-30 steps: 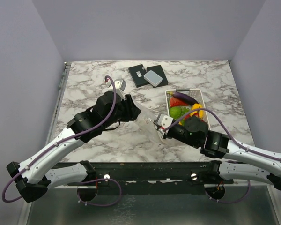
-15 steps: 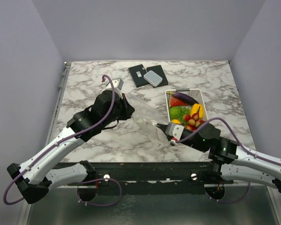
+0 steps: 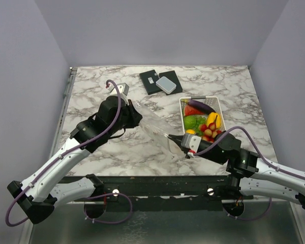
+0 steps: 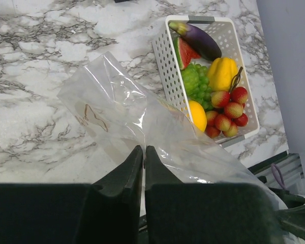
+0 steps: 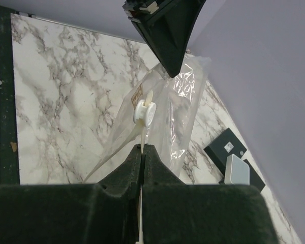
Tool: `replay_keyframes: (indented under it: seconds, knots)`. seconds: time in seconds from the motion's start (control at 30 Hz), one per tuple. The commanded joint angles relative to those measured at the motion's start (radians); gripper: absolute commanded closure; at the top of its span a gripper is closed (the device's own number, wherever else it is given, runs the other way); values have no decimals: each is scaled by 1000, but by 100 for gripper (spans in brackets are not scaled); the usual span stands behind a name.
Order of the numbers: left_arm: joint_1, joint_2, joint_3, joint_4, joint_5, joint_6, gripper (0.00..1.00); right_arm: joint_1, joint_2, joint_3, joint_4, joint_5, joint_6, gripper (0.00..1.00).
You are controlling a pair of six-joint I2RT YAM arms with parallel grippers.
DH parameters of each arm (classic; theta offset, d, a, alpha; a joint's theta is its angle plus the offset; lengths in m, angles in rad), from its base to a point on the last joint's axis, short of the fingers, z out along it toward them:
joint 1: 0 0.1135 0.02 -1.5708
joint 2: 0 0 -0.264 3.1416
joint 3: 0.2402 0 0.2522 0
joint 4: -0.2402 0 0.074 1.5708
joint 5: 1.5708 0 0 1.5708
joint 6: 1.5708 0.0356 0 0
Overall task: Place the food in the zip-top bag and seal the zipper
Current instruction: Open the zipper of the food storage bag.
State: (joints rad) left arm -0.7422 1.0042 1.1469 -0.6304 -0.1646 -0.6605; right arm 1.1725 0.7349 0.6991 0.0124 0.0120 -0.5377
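The clear zip-top bag [image 3: 155, 127] hangs stretched between my two grippers above the marble table. My left gripper [image 3: 138, 113] is shut on one end of it, and the left wrist view shows its jaws [image 4: 144, 150] pinching the plastic [image 4: 117, 101]. My right gripper [image 3: 173, 139] is shut on the bag's zipper edge [image 5: 143, 147], just below a white round piece [image 5: 145, 112] on the strip. The food lies in the white basket [image 3: 216, 103]: eggplant [image 4: 201, 39], watermelon slice [image 4: 185, 51], green grapes [image 4: 193, 81], lemon [image 4: 197, 115], strawberries [image 4: 226, 109]. I see no food inside the bag.
A yellow pepper [image 4: 221, 72] is also in the basket. Two black flat items [image 3: 153, 81] and a grey box [image 3: 166, 84] lie at the back of the table. The basket stands just right of the bag. The table's metal edge runs along the near side.
My left gripper has moved back and left. My right arm has risen a little. The bag is now pulled out longer between them.
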Motion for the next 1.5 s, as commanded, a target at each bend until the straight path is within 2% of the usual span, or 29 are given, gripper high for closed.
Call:
replay_keyframes:
  seconds: [0.0,0.1,0.2,0.37,0.63,0.93,1.47]
  knots:
    - [34,1,27,-14,-38,46,85,7,22,48,6,-17,38,99]
    - [43,-1,36,-12,-64,48,51,7,51,67,9,34,73,99]
    - [43,-6,48,-10,-87,59,34,7,93,99,14,90,124,99]
    - [43,-38,56,-2,-98,107,29,7,189,172,18,194,231,99]
    - [43,-134,35,-2,-131,142,26,8,334,300,-11,310,341,99]
    - [43,-191,-3,-2,-88,163,26,7,548,541,-145,548,485,99]
    - [44,-201,-51,28,39,168,24,-1,883,924,-230,730,527,99]
